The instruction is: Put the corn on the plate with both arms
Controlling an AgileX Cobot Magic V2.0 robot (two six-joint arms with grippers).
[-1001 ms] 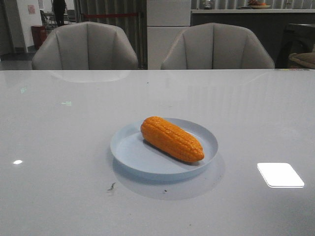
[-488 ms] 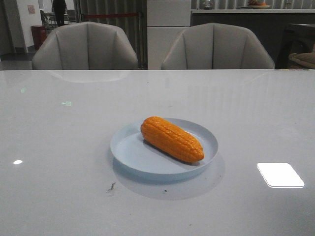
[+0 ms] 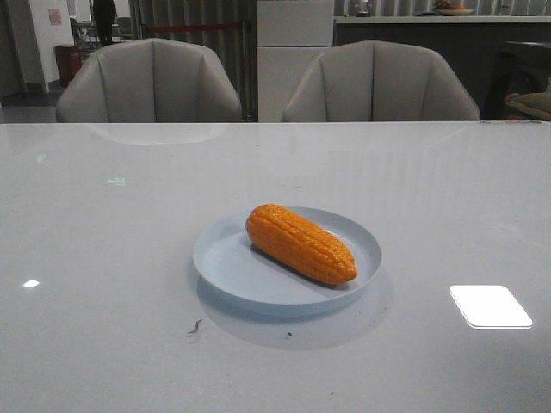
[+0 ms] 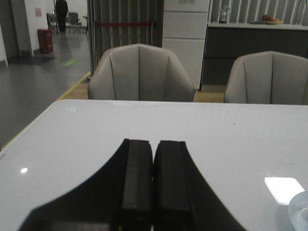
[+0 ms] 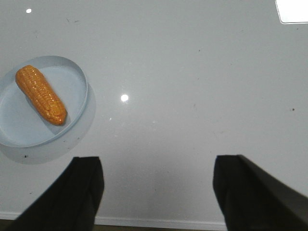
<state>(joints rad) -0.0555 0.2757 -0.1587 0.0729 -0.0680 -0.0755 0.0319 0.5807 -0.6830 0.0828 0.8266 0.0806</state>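
**Corn lies on the plate, both arms pulled clear**

The corn [image 3: 300,243] lies inside the plate [image 3: 225,265], fully within the rim. Its long axis runs on a diagonal in the front view, blunt end toward the far left, tapered end toward the near right, close to the rim there. The plate sits on the white table [image 3: 103,258] near the middle.

Neither arm shows in the front view, so both are well apart from the plate. The right gripper [image 5: 159,185] hangs above the table with its fingers [image 5: 84,185] spread wide and nothing between them; from its camera the plate and corn lie off to one side. The left gripper [image 4: 153,185] has its two pads pressed together, holding nothing, and it faces the chairs [image 4: 139,72]; only a sliver of the plate's edge shows at the corner of its view.

By my judgement the placing is done, and no reach toward the corn is called for now.
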